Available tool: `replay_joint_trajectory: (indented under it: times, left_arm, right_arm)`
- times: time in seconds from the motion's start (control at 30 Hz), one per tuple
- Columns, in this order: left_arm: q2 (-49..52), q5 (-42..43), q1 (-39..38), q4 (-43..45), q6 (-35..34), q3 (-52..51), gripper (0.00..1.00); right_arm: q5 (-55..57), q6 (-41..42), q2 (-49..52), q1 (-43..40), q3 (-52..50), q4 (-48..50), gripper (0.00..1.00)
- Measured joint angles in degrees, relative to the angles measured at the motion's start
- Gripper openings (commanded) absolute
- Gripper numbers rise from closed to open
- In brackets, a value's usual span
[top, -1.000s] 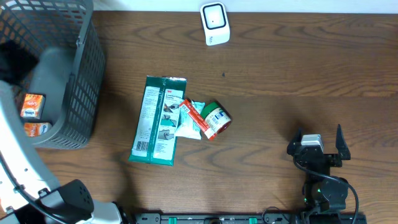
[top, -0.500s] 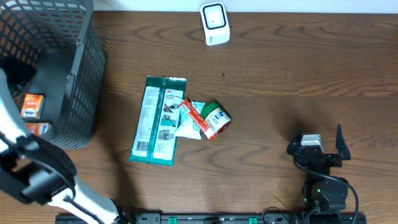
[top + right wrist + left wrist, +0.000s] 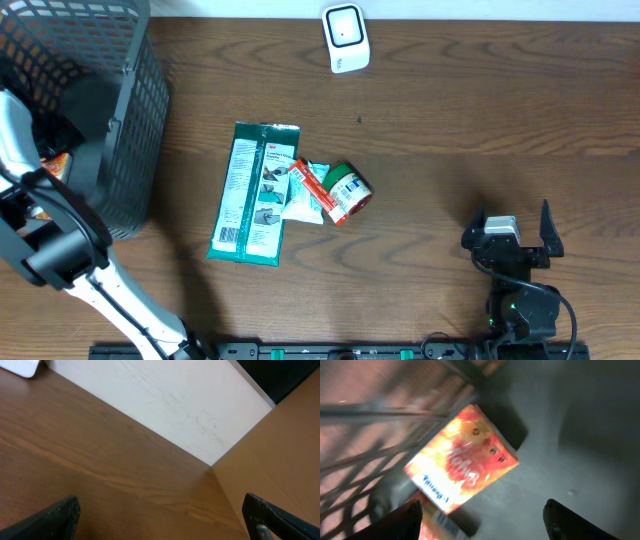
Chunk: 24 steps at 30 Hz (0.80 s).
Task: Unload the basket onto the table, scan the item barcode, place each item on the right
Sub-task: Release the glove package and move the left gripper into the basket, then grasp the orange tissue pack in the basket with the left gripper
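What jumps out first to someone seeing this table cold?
The grey mesh basket in the table's far-left corner, with the left gripper open inside it above a bright orange box. Next, mid-table, a long green packet near a small red-and-green can, and a white scanner at the far edge.

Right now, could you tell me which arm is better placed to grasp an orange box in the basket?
Left: the left gripper hangs open inside the basket, just above an orange box; the right gripper sits far across the table.
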Motion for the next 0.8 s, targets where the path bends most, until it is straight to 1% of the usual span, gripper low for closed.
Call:
replay_joint_trajectory:
  times: [0.2, 0.27, 0.33, 0.4, 0.47, 0.57, 0.8]
  left_arm:
    - [3.9, 0.0, 0.0, 1.7, 4.2, 0.0, 0.78]
    - [4.8, 0.0, 0.0, 1.9, 4.7, 0.0, 0.70]
    - [5.0, -0.2, 0.0, 1.9, 4.9, 0.0, 0.67]
    - [5.0, 0.9, 0.1, 1.9, 4.7, 0.0, 0.63]
    - [4.8, 3.3, 0.4, 1.9, 4.8, 0.2, 0.62]
    - [4.3, 9.4, 0.9, 2.4, 4.0, 0.3, 0.62]
    - [3.2, 25.6, 0.5, 7.3, -1.9, 0.3, 0.63]
  right_arm:
    - [0.0, 0.0, 0.0, 0.0, 0.0, 0.0, 0.99]
    - [0.0, 0.0, 0.0, 0.0, 0.0, 0.0, 0.99]
    - [0.0, 0.0, 0.0, 0.0, 0.0, 0.0, 0.99]
    - [0.0, 0.0, 0.0, 0.0, 0.0, 0.0, 0.99]
    - [0.0, 0.0, 0.0, 0.0, 0.0, 0.0, 0.99]
    - [0.0, 0.0, 0.0, 0.0, 0.0, 0.0, 0.99]
    - [0.0, 0.0, 0.0, 0.0, 0.0, 0.0, 0.99]
